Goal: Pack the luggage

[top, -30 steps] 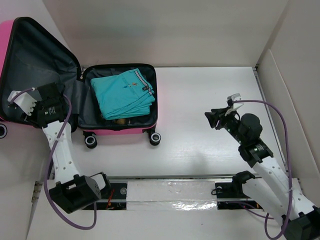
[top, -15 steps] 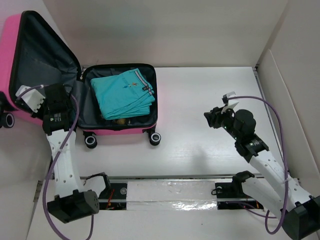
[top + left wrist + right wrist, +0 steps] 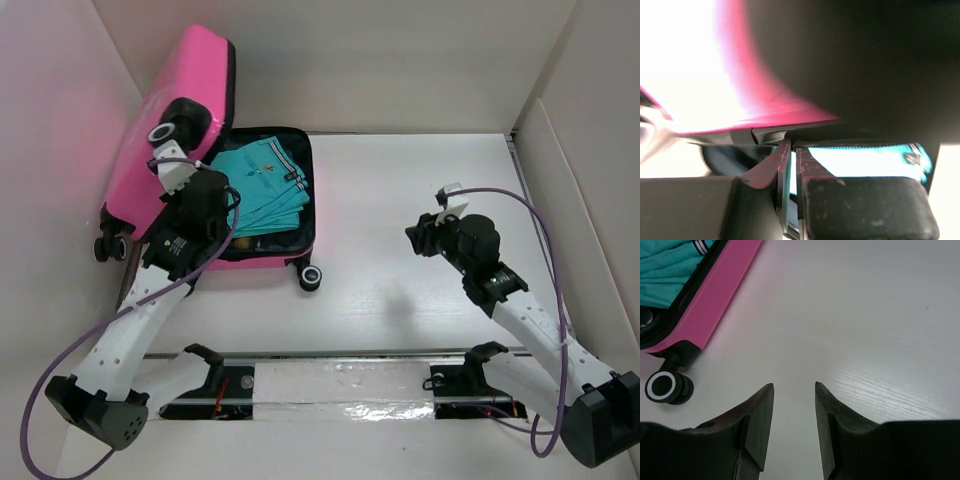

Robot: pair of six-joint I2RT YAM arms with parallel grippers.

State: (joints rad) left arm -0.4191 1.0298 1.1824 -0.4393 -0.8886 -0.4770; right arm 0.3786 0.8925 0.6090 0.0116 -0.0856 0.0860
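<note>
Luggage (image 3: pixel 262 262) at 10 o'clock, lid (image 3: pixel 197 75) half raised. My left pincer (image 3: pixel 791 147) is closed, tips against lid rim. My right pincer (image 3: pixel 794 386), 3 o'clock, stands open, empty, above desk (image 3: pixel 875 315).

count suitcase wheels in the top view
3 wheels: one atop the raised lid, one at its lower left, one at the base's near-right corner; a fourth may hide behind the left arm

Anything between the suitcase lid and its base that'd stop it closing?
Only the left hand, shut at the edge of the raised lid, above the base. Folded teal clothes lie inside; whether they top the rim is unclear. The right hand is off to the side.
</note>
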